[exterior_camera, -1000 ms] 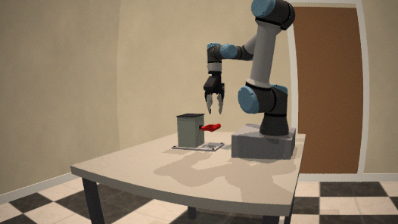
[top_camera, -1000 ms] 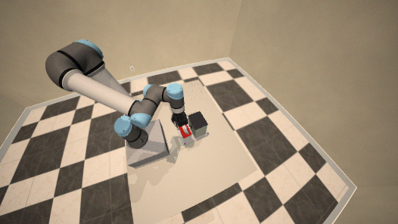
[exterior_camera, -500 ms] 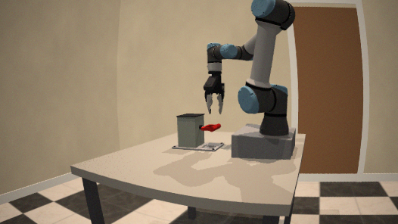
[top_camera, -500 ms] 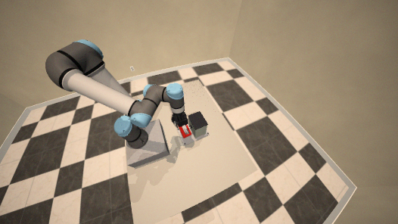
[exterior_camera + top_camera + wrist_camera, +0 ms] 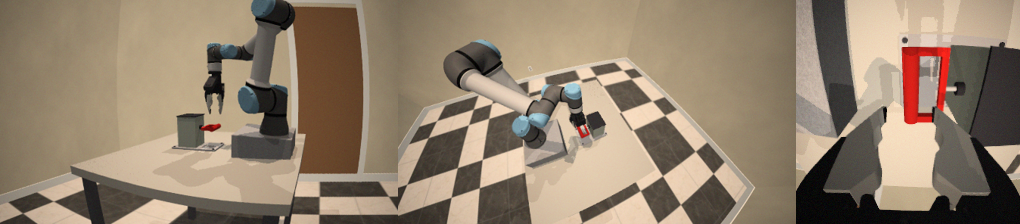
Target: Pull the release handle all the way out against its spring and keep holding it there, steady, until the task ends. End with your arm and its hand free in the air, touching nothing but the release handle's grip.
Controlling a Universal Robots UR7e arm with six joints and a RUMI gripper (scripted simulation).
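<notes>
Arm's gripper (image 5: 214, 107) hangs in the air above the red handle (image 5: 211, 127), pointing straight down, w/ a clear gap between the two – no contact. Fingers part-open, a moderate gap, nothing btwn them.

Handle sticks out sideways from the grey box (image 5: 190, 131), on the side facing the arm's base block (image 5: 242, 147). Box w/ dark top stands on a thin metal plate (image 5: 217, 147) on the tabletop (image 5: 151, 174); handle sits off the tabletop, over the plate.

Wrist view: handle (image 5: 912, 82) is a red loop-shaped frame, lying just ahead of the fingertips & roughly centred on the gap, its near end level w/ the tips in the picture but lower down. A short pin w/ round knob joins it to the box (image 5: 988, 90) on the right.

Top view: gripper (image 5: 578, 122) directly over the handle (image 5: 583, 131), box (image 5: 596, 122) just beside.

Handle looks close to the box, not pulled out.
</notes>
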